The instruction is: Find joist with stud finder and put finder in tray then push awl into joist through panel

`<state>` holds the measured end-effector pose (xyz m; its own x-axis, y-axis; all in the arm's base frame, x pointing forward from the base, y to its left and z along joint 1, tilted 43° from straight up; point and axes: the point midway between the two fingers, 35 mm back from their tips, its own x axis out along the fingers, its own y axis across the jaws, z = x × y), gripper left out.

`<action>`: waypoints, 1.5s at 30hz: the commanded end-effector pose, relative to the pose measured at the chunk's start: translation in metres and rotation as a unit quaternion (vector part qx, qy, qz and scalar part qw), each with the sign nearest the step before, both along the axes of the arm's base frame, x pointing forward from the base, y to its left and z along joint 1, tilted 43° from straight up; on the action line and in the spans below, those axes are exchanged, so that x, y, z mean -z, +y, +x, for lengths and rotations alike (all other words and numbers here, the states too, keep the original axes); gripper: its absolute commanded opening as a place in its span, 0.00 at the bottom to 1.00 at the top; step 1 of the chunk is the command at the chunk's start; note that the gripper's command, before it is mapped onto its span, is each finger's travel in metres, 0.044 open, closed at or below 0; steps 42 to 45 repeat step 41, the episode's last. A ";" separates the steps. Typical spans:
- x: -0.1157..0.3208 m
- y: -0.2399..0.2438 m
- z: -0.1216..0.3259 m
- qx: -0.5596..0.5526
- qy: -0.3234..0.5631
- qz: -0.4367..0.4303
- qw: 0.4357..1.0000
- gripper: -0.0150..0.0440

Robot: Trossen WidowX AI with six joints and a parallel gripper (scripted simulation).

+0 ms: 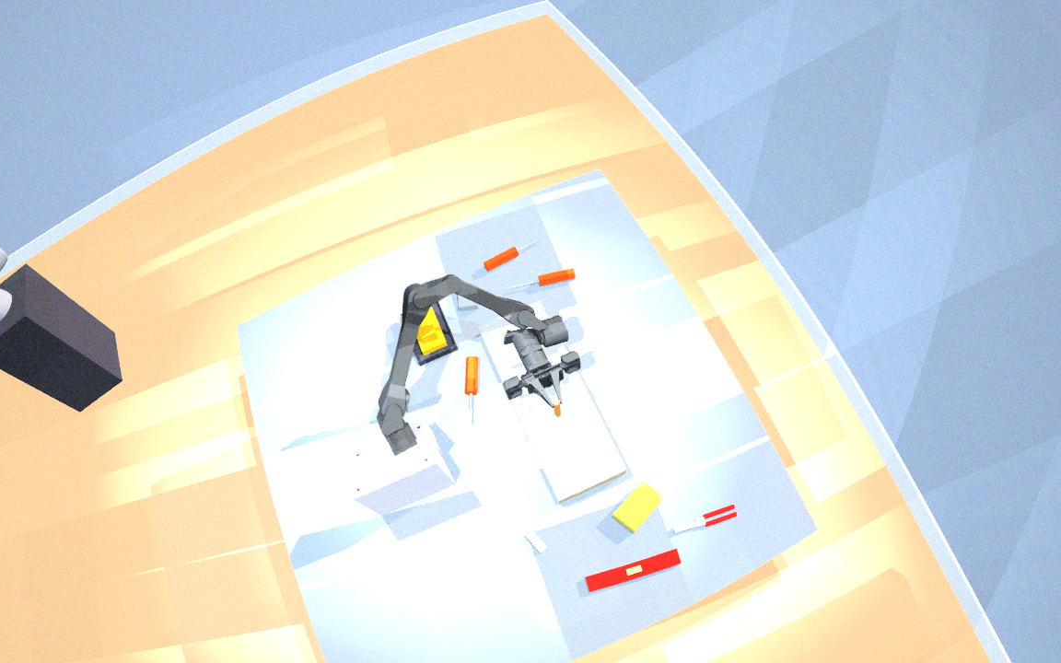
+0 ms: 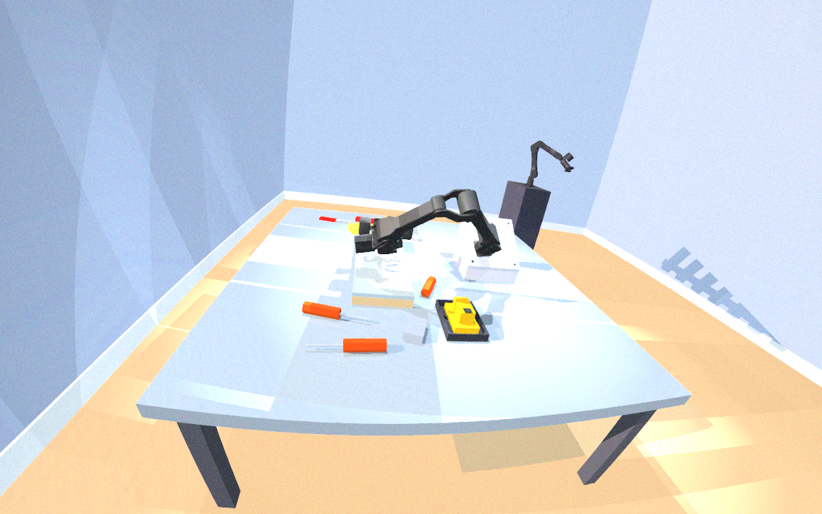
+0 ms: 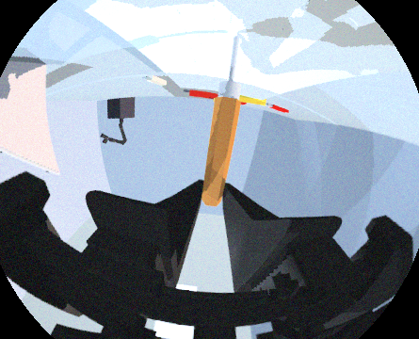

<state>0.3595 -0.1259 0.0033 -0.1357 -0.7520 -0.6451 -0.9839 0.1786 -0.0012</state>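
My gripper [image 1: 556, 402] [image 3: 213, 186] is shut on the awl's orange-brown handle [image 1: 557, 410] [image 3: 222, 141], over the middle of the pale floor panel [image 1: 588, 455] [image 2: 382, 293]. In the wrist view the awl's thin metal shaft [image 3: 235, 61] points away from the fingers toward the panel, nearly upright. Whether its tip touches the panel I cannot tell, and the arm hides the awl in the exterior view. The yellow stud finder [image 1: 430, 336] [image 2: 463, 321] sits in the black tray [image 1: 440, 355] [image 2: 469, 338]. No joist and no hole can be made out.
Three orange-handled screwdrivers [image 1: 471, 375] [image 1: 500, 260] [image 1: 556, 276] lie around the panel and tray. A grey block [image 2: 414, 330] is beside the tray. Beyond the panel's far end lie a yellow block [image 1: 637, 506], a red level [image 1: 609, 578] and a red-handled tool [image 1: 719, 510].
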 end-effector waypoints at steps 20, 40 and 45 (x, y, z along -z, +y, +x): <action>0.013 0.012 0.001 0.002 0.000 -0.001 1.000 0.25; 0.013 0.012 0.001 0.002 0.000 -0.001 1.000 0.25; 0.013 0.012 0.001 0.002 0.000 -0.001 1.000 0.25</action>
